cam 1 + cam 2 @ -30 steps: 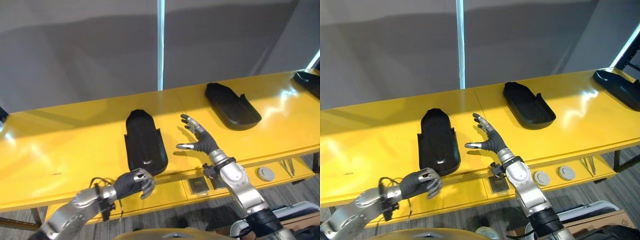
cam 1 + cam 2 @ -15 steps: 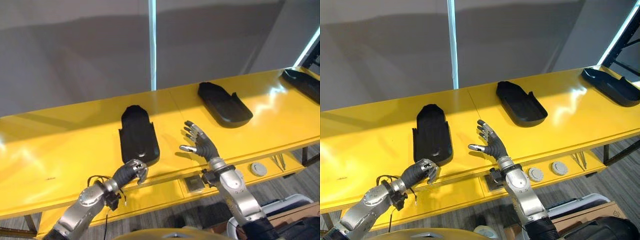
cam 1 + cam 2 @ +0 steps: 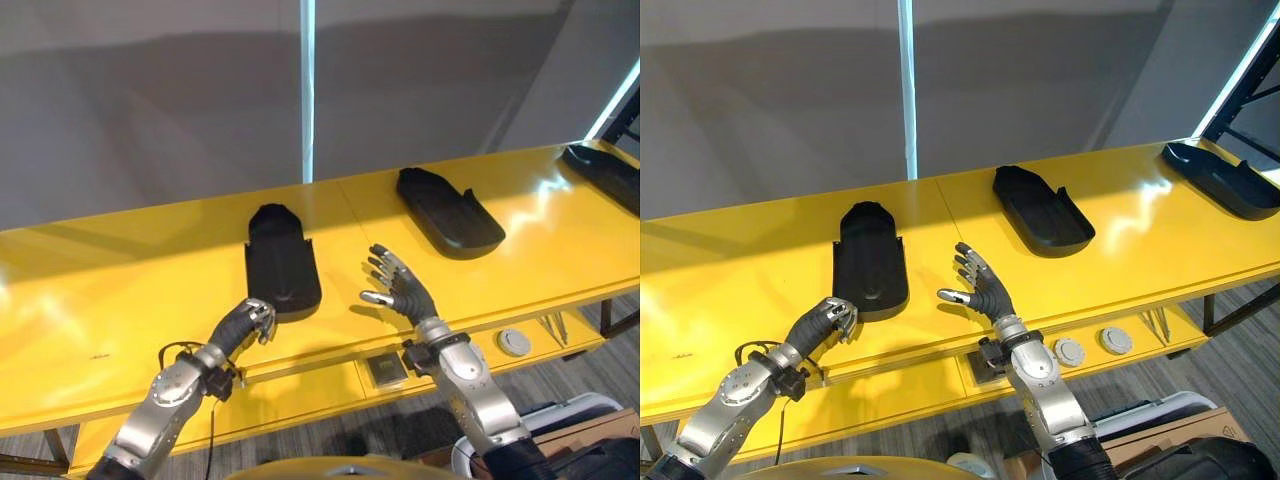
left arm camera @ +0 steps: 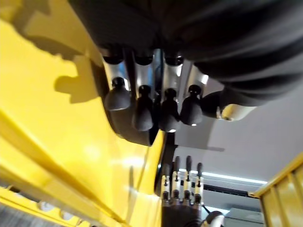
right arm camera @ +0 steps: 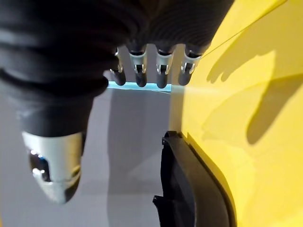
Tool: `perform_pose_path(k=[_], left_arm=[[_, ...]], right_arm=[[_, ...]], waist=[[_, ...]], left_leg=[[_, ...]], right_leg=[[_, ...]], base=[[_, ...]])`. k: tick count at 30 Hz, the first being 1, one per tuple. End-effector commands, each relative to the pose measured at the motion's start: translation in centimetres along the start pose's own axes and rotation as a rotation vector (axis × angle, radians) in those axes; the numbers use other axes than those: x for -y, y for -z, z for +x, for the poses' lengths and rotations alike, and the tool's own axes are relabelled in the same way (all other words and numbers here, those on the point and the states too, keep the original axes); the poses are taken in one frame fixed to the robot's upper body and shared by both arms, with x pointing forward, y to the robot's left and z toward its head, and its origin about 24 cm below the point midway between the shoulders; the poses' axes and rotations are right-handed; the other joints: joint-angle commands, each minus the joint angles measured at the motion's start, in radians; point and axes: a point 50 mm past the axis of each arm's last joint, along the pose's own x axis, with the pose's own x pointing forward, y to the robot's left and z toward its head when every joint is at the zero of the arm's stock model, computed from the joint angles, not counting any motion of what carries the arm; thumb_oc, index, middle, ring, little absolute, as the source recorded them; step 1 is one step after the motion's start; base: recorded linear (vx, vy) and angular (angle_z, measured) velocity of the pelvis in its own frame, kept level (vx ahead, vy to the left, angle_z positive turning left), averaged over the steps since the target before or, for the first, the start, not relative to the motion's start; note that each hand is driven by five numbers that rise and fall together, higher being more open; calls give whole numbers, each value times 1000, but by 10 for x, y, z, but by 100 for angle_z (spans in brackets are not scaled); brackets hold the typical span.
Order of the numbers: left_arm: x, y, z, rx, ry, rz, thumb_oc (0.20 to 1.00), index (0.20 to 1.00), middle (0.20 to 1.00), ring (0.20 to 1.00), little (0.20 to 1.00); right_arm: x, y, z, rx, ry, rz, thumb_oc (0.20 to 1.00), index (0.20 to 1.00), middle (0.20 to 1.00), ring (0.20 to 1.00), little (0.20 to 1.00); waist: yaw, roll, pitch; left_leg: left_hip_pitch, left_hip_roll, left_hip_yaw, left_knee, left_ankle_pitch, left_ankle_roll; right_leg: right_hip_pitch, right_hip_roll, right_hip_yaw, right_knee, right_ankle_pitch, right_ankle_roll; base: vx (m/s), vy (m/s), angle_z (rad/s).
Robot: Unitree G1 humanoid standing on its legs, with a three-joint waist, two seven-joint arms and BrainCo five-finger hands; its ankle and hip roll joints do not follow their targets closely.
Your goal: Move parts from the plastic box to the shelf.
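The fingers [image 4: 142,111] of the left hand [image 3: 247,322] are curled in a loose row, their dark tips just at the near end of a black moulded part [image 3: 281,265]; in the left wrist view the tips sit against or just short of that dark edge, and I cannot tell whether they touch it. They close on nothing, so the hand reads as curled and empty, likely pulling away from the part or nudging it square. The fingers [image 5: 162,71] of the right hand [image 3: 983,294] are straight and spread, thumb out to the side, palm raised above the yellow shelf [image 3: 120,290] between the near part and a second black part [image 3: 1040,211] further off to the right; it carries nothing and looks poised as a guard or simply idle.

Both parts lie flat along the shelf's depth, well apart from each other, which fits them being laid out in a row. A third black part [image 3: 1222,178] lies at the far right end, cut off by the frame edge. The plastic box cannot be made out here. Below the shelf's front lip sit two round discs [image 3: 1092,346] and a small dark square plate [image 3: 384,369], their purpose unclear
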Motion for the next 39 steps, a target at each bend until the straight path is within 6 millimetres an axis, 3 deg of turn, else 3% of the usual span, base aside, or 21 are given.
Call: perform_pose_path(k=[1, 5, 10, 13, 15, 18, 19, 20, 21, 26, 29, 34, 39], left_arm=[[-7, -38, 15, 192, -15, 68, 200, 200, 200, 200, 200], [-2, -49, 31, 251, -41, 65, 200, 200, 200, 200, 200], [-3, -55, 36, 289, -60, 39, 200, 200, 200, 200, 200], [0, -71, 26, 377, -27, 13, 200, 200, 200, 200, 200], [0, -94, 6, 507, -21, -8, 200, 200, 200, 200, 200], [-2, -104, -4, 565, -40, 7, 200, 200, 200, 200, 200], [-3, -116, -18, 655, -83, -4, 787, 787, 787, 787, 787], [-5, -122, -24, 700, -108, 13, 925, 925, 925, 925, 925], [-7, -128, -33, 742, -148, 33, 1000, 1000, 1000, 1000, 1000], [-16, -138, -64, 814, -349, 246, 1000, 1000, 1000, 1000, 1000], [-19, -132, -65, 778, -373, 259, 1000, 1000, 1000, 1000, 1000], [-22, -123, -67, 731, -410, 279, 1000, 1000, 1000, 1000, 1000], [-27, -123, -68, 717, -438, 322, 1000, 1000, 1000, 1000, 1000]], right_arm=[[0, -25, 12, 144, 9, 49, 1000, 1000, 1000, 1000, 1000], [-5, -31, 16, 178, 8, 54, 1000, 1000, 1000, 1000, 1000], [-5, -43, 18, 235, 10, 49, 1000, 1000, 1000, 1000, 1000], [-2, -55, 17, 296, 12, 35, 1000, 1000, 1000, 1000, 1000], [3, -69, 12, 365, 10, 14, 1000, 1000, 1000, 1000, 1000], [4, -74, 9, 389, 9, 2, 1000, 1000, 1000, 1000, 1000], [5, -81, 4, 424, -1, -10, 1000, 1000, 1000, 1000, 1000], [5, -83, 3, 436, -4, -16, 1000, 1000, 1000, 1000, 1000], [5, -85, 1, 442, -13, -23, 1000, 1000, 1000, 1000, 1000], [11, -89, -7, 454, -19, -102, 1000, 1000, 1000, 1000, 1000], [16, -86, -9, 423, -5, -146, 1000, 1000, 1000, 1000, 1000], [47, -85, -31, 350, 179, -519, 1000, 1000, 1000, 1000, 1000], [82, -78, -59, 269, 434, -564, 1000, 1000, 1000, 1000, 1000]], waist=[[2, -19, 15], [-8, -18, 14], [-12, -15, 20], [-9, -14, 24], [0, -14, 26], [4, -16, 25], [10, -18, 24], [15, -19, 24], [19, -20, 23], [44, -23, 20], [49, -27, 18], [37, -31, 19], [-4, -38, 29]], left_leg=[[23, 54, -84, -2, -107, -18], [25, 53, -81, -2, -108, -19], [26, 54, -78, -2, -108, -20], [25, 53, -78, -2, -108, -20], [25, 53, -81, -2, -109, -18], [25, 53, -83, -2, -109, -18], [25, 53, -87, -2, -110, -18], [25, 53, -89, -2, -109, -18], [25, 53, -93, -2, -109, -18], [19, 48, -112, -2, -105, -18], [16, 43, -124, -2, -104, -16], [15, 25, -124, -2, -114, 0], [11, -8, -99, -2, -130, 29]], right_leg=[[79, -45, -37, 2, -114, 73], [81, -46, -35, 2, -115, 72], [81, -46, -32, 2, -115, 73], [79, -46, -31, 2, -115, 73], [79, -46, -32, 2, -116, 72], [81, -46, -34, 2, -117, 73], [85, -46, -36, 2, -120, 72], [86, -46, -36, 2, -121, 71], [89, -46, -39, 2, -123, 70], [98, -47, -51, 2, -127, 66], [99, -51, -57, 2, -124, 67], [90, -66, -56, 2, -108, 82], [48, -93, -18, 2, -67, 108]], base=[[0, 0, 0], [0, 0, 0], [0, -2, -1], [-2, -7, -2], [-6, -17, -6], [-7, -9, -4], [0, 0, 0], [-16, -36, 1], [-11, -31, 0], [-18, -8, 12], [-28, 32, 12], [-30, 75, 10], [-69, 118, -9]])
